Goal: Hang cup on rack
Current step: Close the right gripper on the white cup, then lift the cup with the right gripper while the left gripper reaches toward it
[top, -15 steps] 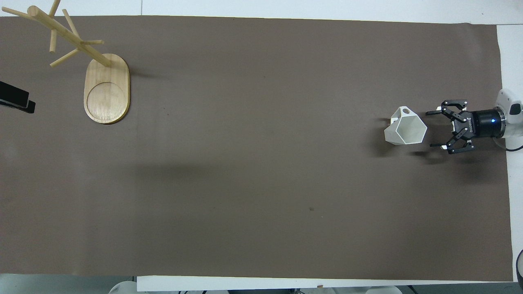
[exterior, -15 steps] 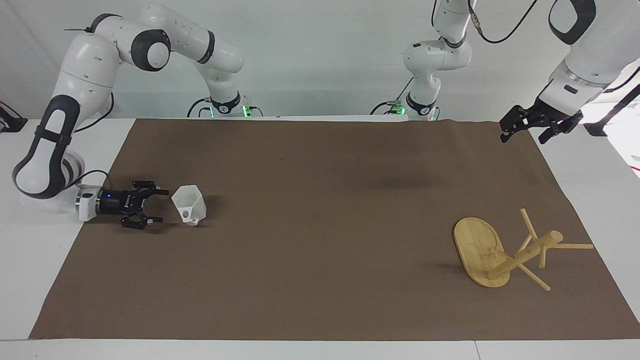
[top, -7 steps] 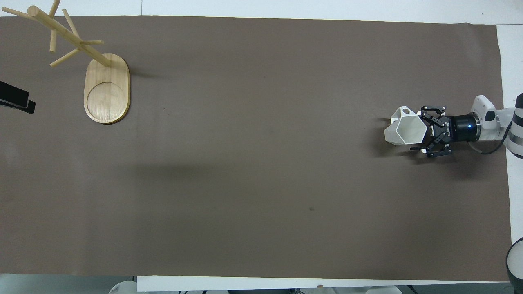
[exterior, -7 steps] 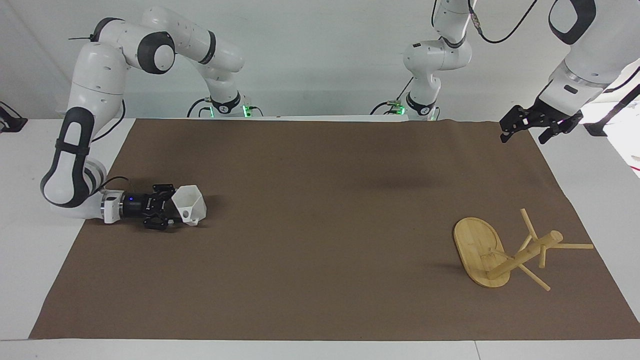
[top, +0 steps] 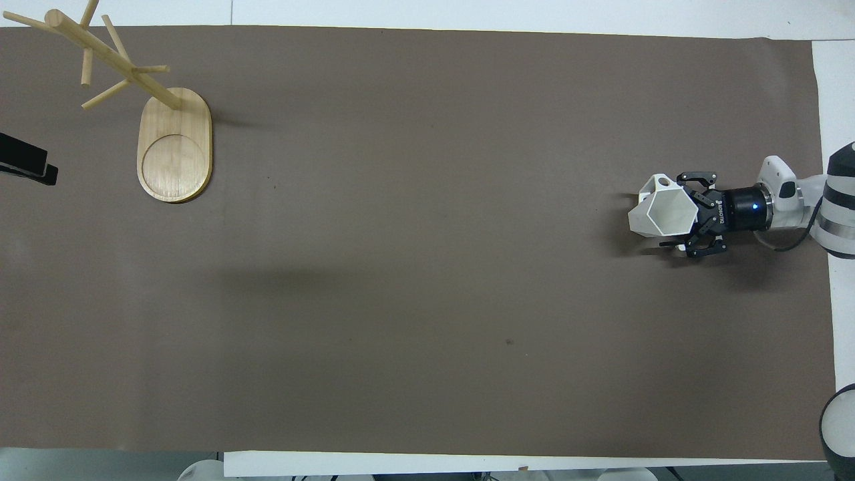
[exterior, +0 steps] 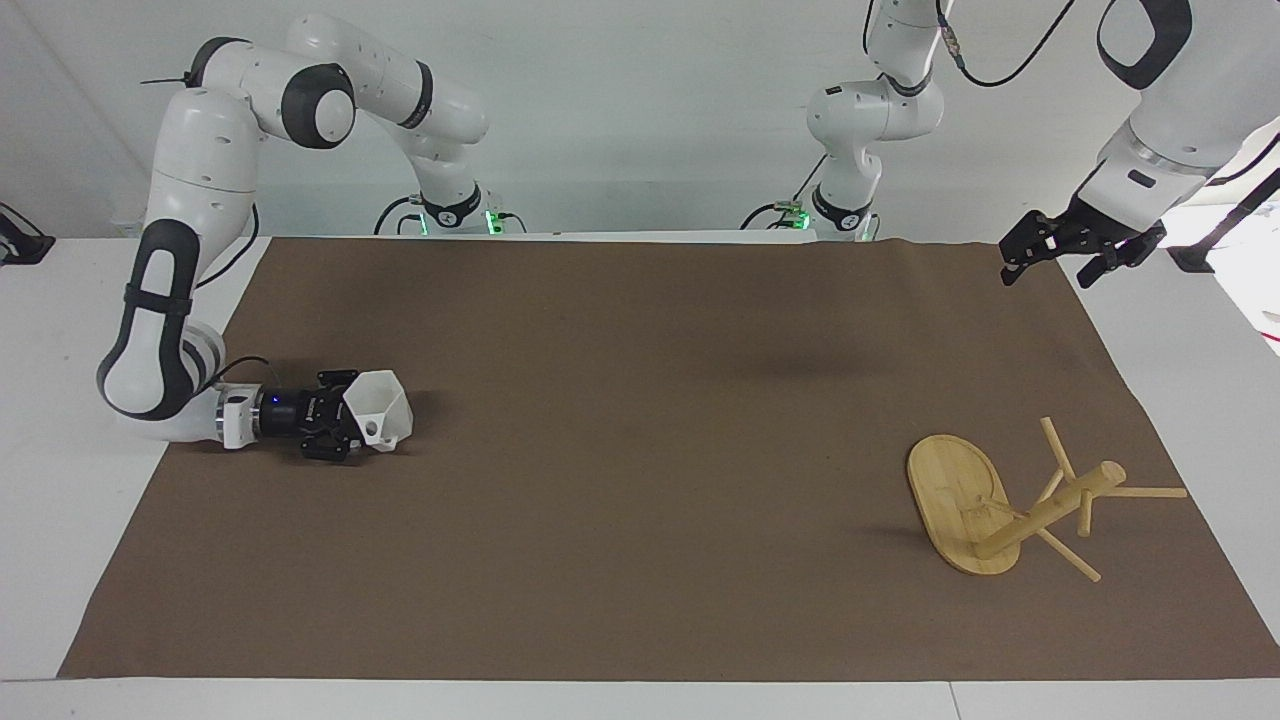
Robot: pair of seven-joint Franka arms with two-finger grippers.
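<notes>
**Right claw open around the cup; rack standing at the left arm's end**

The surface (exterior: 40,520) was white and carried a large brown mat (exterior: 640,450) that covered most of it.

The rack (exterior: 1000,500) stood on the mat toward the left arm's end of the surface. Its oval base (top: 175,147) lay flat, the central post rose from the part of the base farther from the robots, and thin pegs stuck out from the post.

The right arm (exterior: 190,200) reached down low at its own end of the surface, with its wrist level and close to the mat. The left arm (exterior: 1160,110) waited, raised at its own end.

The left claw (exterior: 1072,260) hung in the air over the left arm's end of the surface. Its fingers were spread apart and it held nothing.

The right claw (top: 678,214) lay horizontal just above the mat, pointing toward the left arm's end. Its fingers were spread wide, one on each side of the cup (top: 662,214), and had not closed on it.

The cup sat on the mat at the right arm's end, well apart from the rack. Its hexagonal rim (top: 666,211) showed open to the overhead view. Its handle (top: 661,180), with a round hole, was on the side farther from the robots.
</notes>
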